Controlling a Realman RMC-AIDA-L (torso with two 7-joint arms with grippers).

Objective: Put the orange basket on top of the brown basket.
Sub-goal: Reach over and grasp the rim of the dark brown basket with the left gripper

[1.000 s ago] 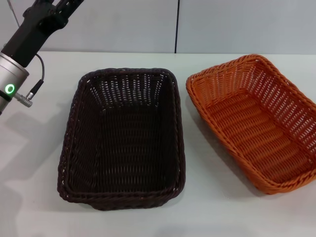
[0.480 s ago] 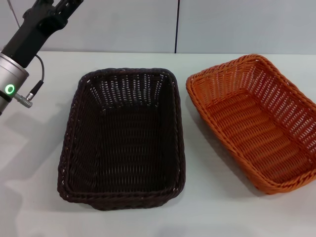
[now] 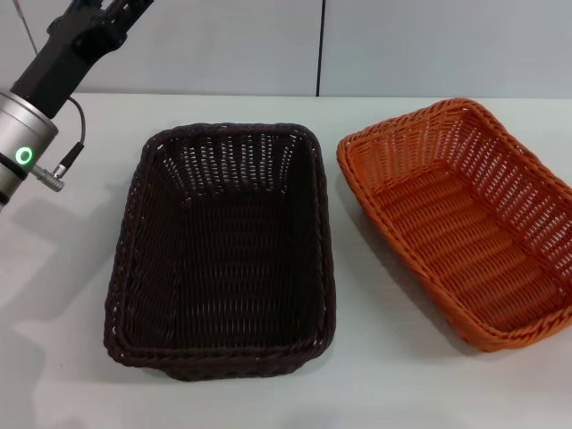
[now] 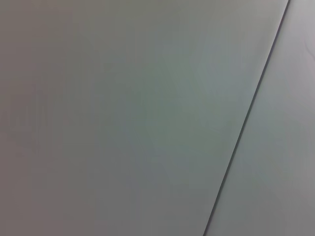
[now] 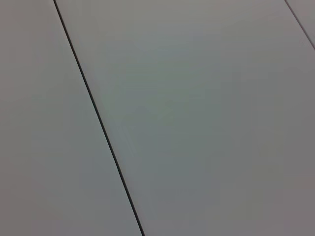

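The brown basket [image 3: 223,250] stands empty on the white table [image 3: 375,357], left of centre in the head view. The orange basket [image 3: 465,219] stands empty to its right, turned at an angle, with a narrow gap between the two rims. My left arm [image 3: 54,71] is raised over the table's far left corner, well away from both baskets. Its gripper [image 3: 125,9] runs off the top edge of the view. My right gripper is out of view. Both wrist views show only grey wall panels.
A grey panelled wall [image 3: 402,45] stands behind the table's far edge. A cable [image 3: 71,143] hangs off the left arm's silver wrist section.
My left arm has shifted slightly to the right at the far left. The baskets have not moved.
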